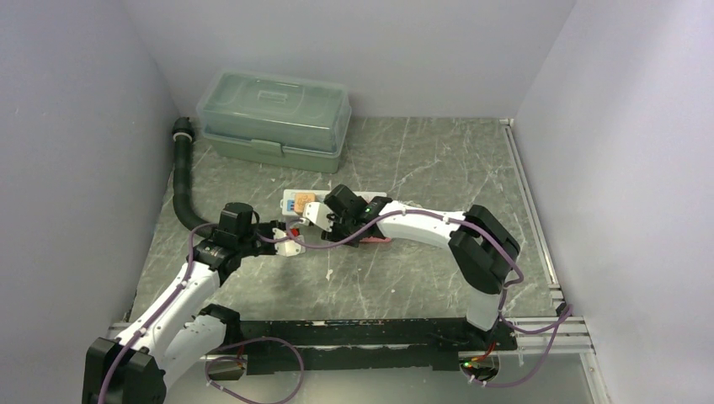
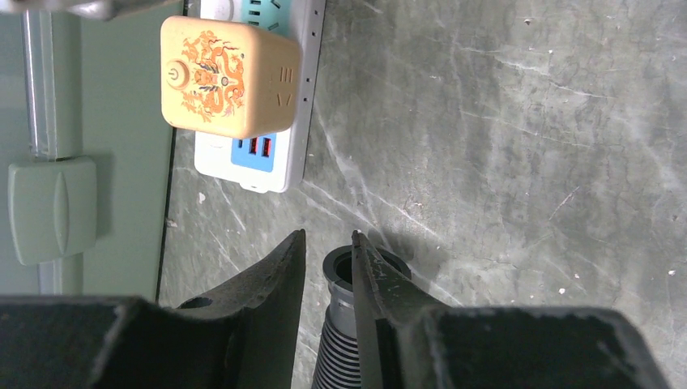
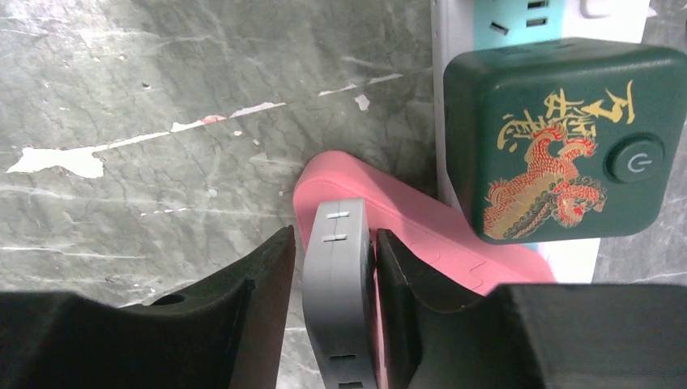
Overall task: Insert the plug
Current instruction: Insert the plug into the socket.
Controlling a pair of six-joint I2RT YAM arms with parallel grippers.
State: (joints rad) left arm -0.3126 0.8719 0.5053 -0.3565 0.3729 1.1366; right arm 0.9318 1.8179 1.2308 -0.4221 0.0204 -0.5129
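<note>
A white power strip [image 1: 292,202] lies mid-table with an orange cube plug [image 1: 305,199] in it. In the left wrist view the orange cube [image 2: 227,77] sits on the strip [image 2: 259,162]. My left gripper [image 2: 326,239] is slightly open and empty, above a black hose end [image 2: 344,324]. In the right wrist view my right gripper [image 3: 334,235] is open around a flat grey plug [image 3: 336,275] on edge. The right finger presses on it and the left finger is close beside it. A green cube plug [image 3: 559,138] sits in the strip [image 3: 518,20].
A pink flat slab [image 3: 405,219] lies against the strip, right behind the grey plug. A ribbed black hose [image 1: 181,181] runs along the left wall. A translucent green storage box [image 1: 274,118] stands at the back left. Both grippers [image 1: 290,244] [image 1: 313,215] are close together.
</note>
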